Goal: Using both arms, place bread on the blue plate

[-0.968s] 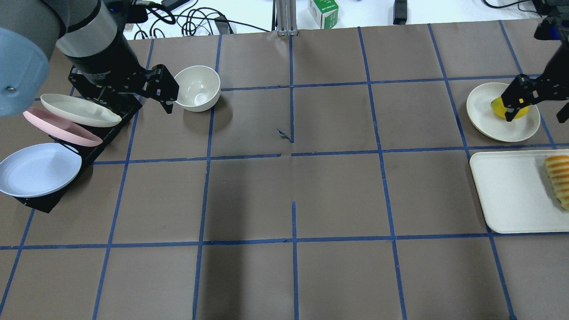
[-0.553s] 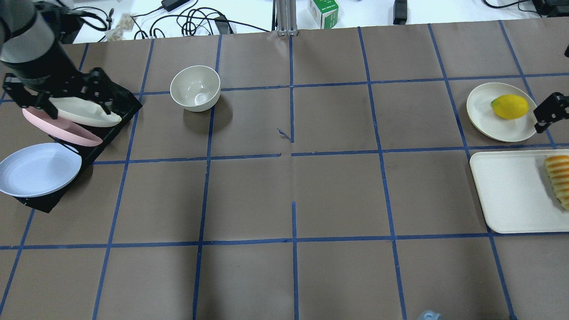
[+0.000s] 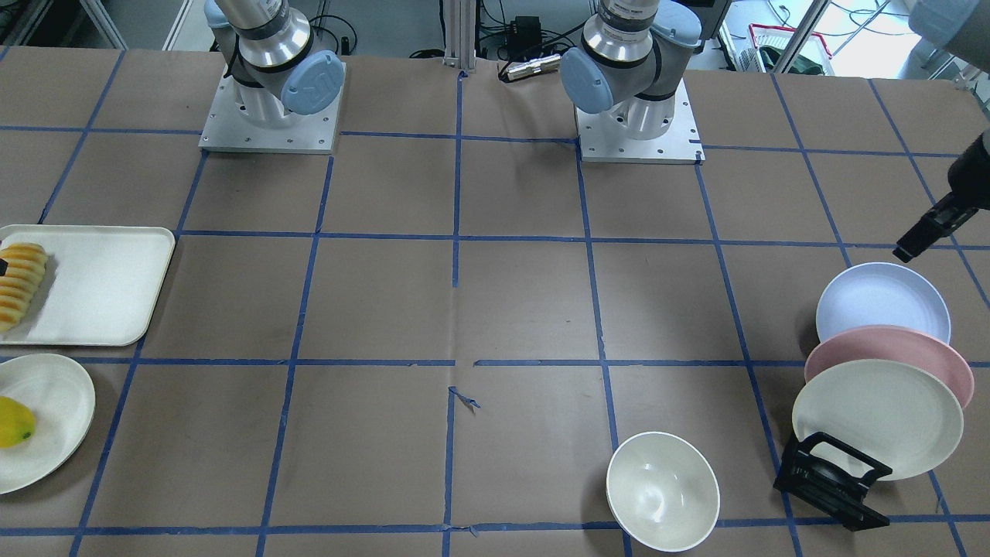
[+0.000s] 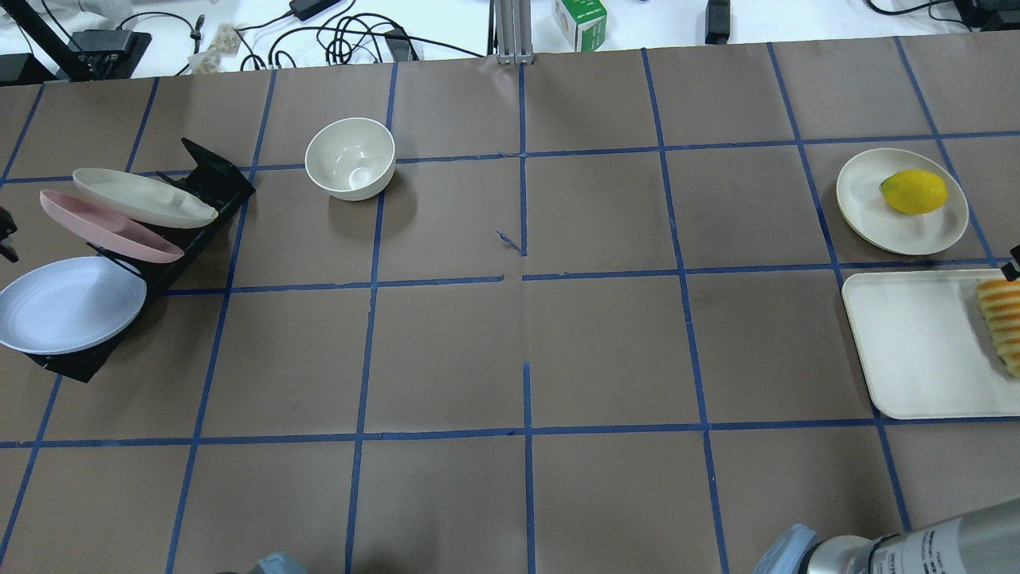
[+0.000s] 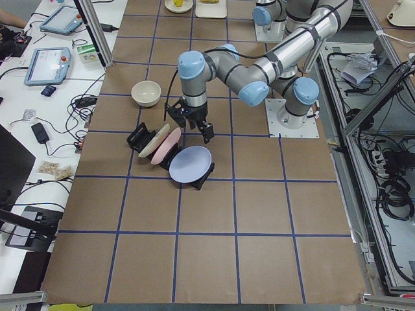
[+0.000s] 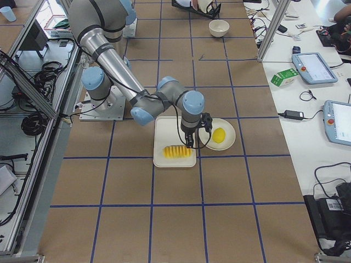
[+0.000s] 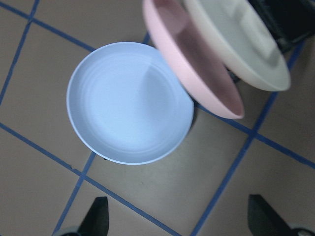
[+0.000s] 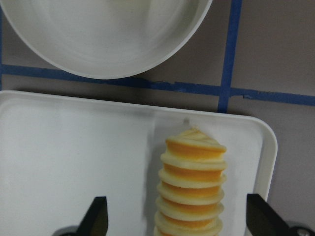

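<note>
The bread lies on a white tray at the table's right edge; it also shows in the right wrist view. My right gripper hangs open above the bread's end, one finger on each side, not touching it; the exterior right view shows it over the tray. The blue plate leans in a black rack at the far left. My left gripper is open and empty above the table just beside the blue plate.
A pink plate and a cream plate lean in the same rack behind the blue one. A white bowl stands right of the rack. A yellow fruit sits on a cream plate beyond the tray.
My left gripper has moved left from beside the bowl to over the blue plate. My right gripper has moved from the yellow fruit's plate to over the bread. Both stay open.
</note>
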Robot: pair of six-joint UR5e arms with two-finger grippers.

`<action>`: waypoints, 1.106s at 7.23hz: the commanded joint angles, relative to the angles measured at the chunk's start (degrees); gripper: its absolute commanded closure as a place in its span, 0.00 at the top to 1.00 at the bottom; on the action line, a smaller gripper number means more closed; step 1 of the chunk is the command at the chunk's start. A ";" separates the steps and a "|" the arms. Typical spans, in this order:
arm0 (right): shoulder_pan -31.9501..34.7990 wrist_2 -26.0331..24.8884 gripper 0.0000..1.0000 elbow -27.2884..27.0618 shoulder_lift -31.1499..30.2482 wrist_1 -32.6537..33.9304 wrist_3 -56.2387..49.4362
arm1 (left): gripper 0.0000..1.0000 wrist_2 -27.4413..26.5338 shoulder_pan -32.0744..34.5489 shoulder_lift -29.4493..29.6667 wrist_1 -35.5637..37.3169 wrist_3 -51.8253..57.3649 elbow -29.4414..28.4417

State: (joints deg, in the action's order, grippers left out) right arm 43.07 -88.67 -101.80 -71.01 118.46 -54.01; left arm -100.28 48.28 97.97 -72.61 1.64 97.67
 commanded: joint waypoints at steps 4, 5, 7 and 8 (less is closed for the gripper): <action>-2.28 -0.28 1.00 -2.96 5.27 3.44 -1.46 | 1.00 0.08 -4.77 10.84 13.63 -4.17 2.60; -2.28 -0.28 0.98 -2.97 5.36 3.35 -0.32 | 0.97 -0.18 -4.86 11.45 13.81 -5.06 3.31; -2.28 -0.54 0.19 -2.97 5.18 2.66 1.27 | 0.90 -0.62 -5.03 11.37 13.72 -4.63 4.45; -2.37 -0.71 0.00 -2.97 4.66 2.21 1.36 | 0.77 -0.53 -5.03 11.28 13.72 -4.98 4.37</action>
State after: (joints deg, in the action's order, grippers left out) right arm 40.76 -89.18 -104.74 -65.92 121.25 -52.97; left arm -100.74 43.29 109.29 -58.88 -3.15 101.88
